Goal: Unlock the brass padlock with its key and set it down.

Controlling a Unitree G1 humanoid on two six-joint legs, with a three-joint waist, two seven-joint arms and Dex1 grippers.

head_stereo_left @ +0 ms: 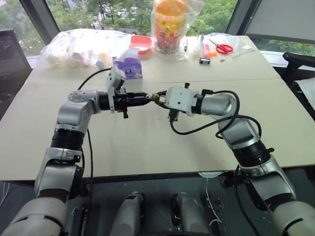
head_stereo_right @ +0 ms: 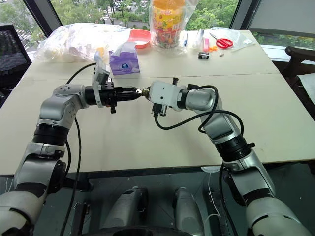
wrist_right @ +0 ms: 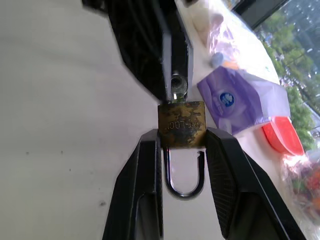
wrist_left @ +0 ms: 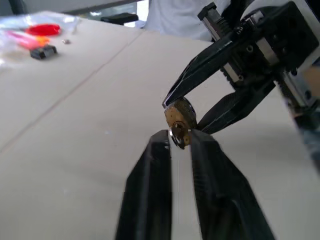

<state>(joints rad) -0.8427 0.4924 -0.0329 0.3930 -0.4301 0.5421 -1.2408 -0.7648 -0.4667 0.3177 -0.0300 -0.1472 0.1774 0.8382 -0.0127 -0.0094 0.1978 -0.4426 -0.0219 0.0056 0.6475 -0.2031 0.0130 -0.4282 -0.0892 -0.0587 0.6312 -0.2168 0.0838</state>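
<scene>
1. Brass padlock [wrist_right: 182,124] held in mid-air above the table [head_stereo_left: 147,147], centre of the head views, clamped by its body between the right gripper [wrist_right: 182,137] fingers.
2. Silvery shackle [wrist_right: 184,176] hanging back between those two fingers, one leg showing a small gap at the padlock body.
3. Key [wrist_left: 178,134] seated in the padlock's end, its silvery head between the left gripper [wrist_left: 179,137] fingertips.
4. Left gripper fingers slightly apart around the key head; firm grip or not, cannot tell.
5. Purple tissue pack [head_stereo_left: 129,66] beyond the grippers, upper middle; red scissors [head_stereo_left: 224,48] at upper right.
</scene>
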